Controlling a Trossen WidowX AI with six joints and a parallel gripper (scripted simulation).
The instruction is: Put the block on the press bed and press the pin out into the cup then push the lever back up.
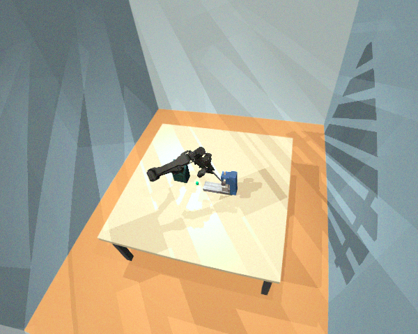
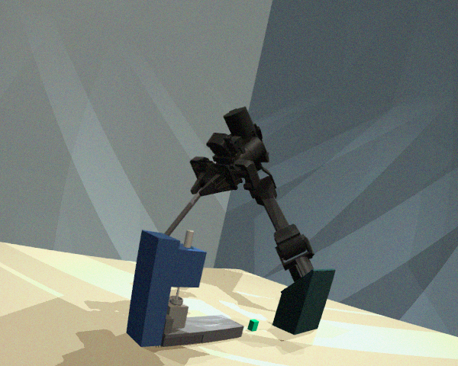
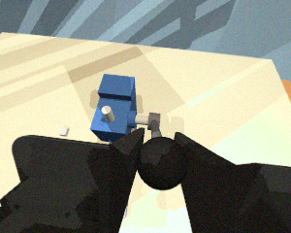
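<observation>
- Press (image 1: 233, 182) (image 2: 146, 291) (image 3: 117, 86), blue and upright, stands on the table (image 1: 202, 233) (image 2: 63, 315) (image 3: 199, 63). A sideways drag on its handle could tip or shift it.
- The grey block (image 1: 225, 188) (image 2: 178, 316) sits on the inner end of the press bed (image 1: 212, 186) (image 2: 211, 325), under the overhanging head, with the thin punch (image 2: 177, 292) reaching down to its round top. I can't make out the pin or the cup; if the two are even slightly out of line, pressing could jam or shove the block aside.
- A pale rod (image 2: 188, 239) (image 3: 107, 115) pokes up through the head, so the stroke may not be complete. Stopping short would leave the pin stuck.
- The lever (image 1: 217, 176) (image 2: 182, 214) (image 3: 155, 128) slants up from beside the head. Raising it could lift the block if the punch binds.
- The tool (image 1: 212, 170) (image 2: 195, 192) (image 3: 159, 135) is closed to a narrow gap around the lever's end, by the black knob (image 3: 162, 163). Pulled off the lever's arc, it could slip; opened carelessly, it could knock the handle.
- A green cube (image 1: 196, 183) (image 2: 253, 325) lies just off the bed's outer end, before the arm's dark stand (image 1: 181, 176) (image 2: 320, 299); it's away from the stroke.
</observation>
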